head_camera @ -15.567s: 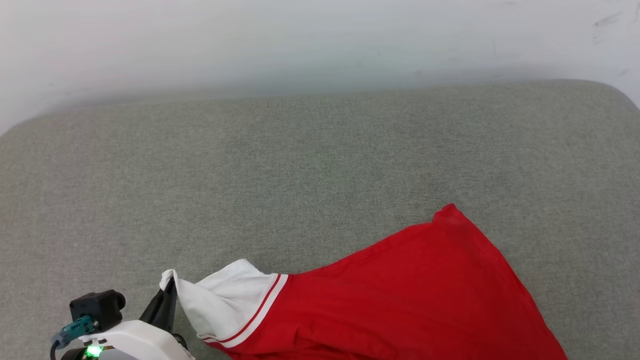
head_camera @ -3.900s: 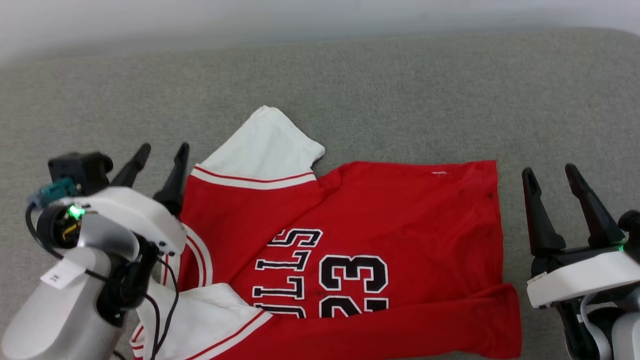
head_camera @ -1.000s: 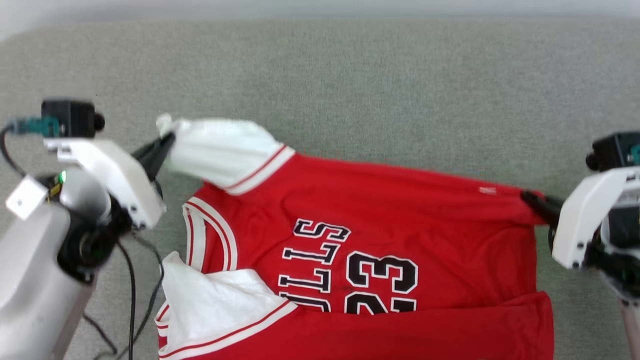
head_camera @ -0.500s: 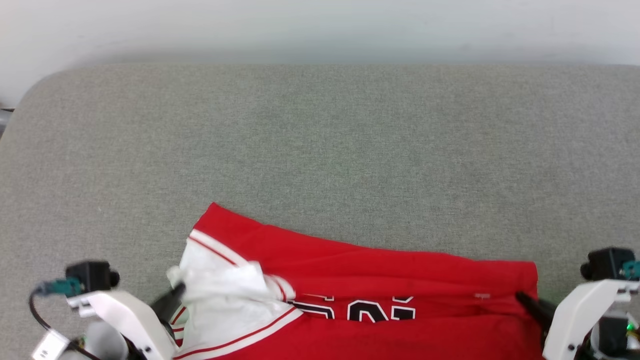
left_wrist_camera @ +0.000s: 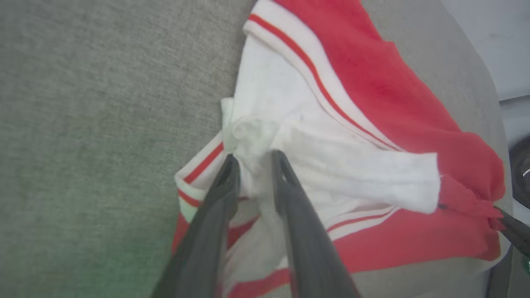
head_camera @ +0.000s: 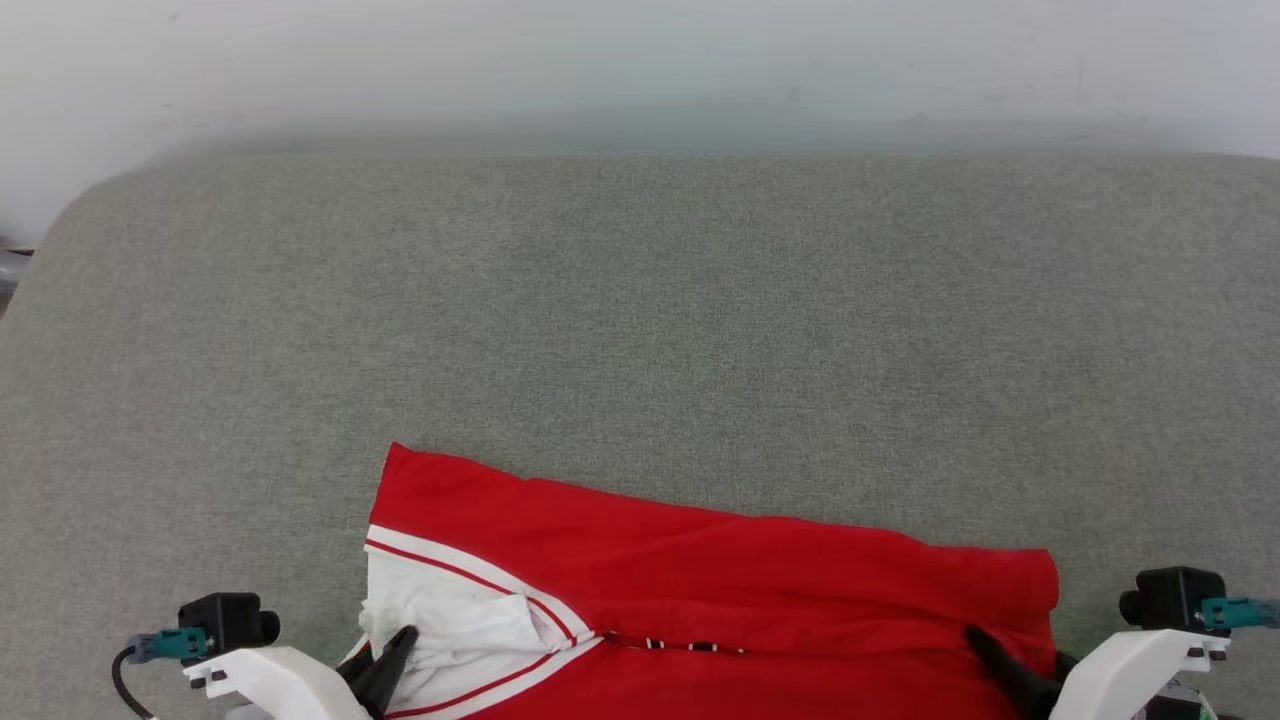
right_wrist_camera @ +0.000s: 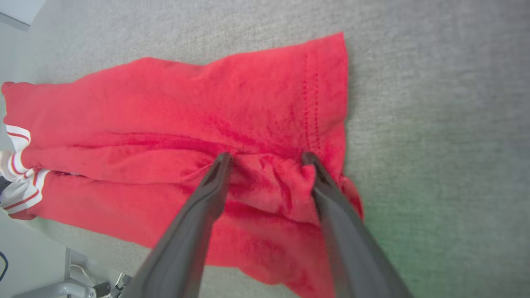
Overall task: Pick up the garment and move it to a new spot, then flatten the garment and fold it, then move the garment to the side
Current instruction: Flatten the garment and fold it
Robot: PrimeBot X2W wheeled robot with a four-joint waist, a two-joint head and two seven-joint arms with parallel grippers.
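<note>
We are judging one fold done: the garment [head_camera: 700,560] is lying doubled beneath the spread right tool [right_wrist_camera: 266,157] and the barely parted left tool [left_wrist_camera: 255,156], whose pinch we cannot tell; moving aside is remaining.

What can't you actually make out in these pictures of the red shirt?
Head view: the garment has its near part cut off by the bottom edge.
Head view: its print is folded under; just a black-and-white sliver shows.
Left wrist view: whether the left end effector grips the white sleeve; bunched fabric hides the contact.
</note>
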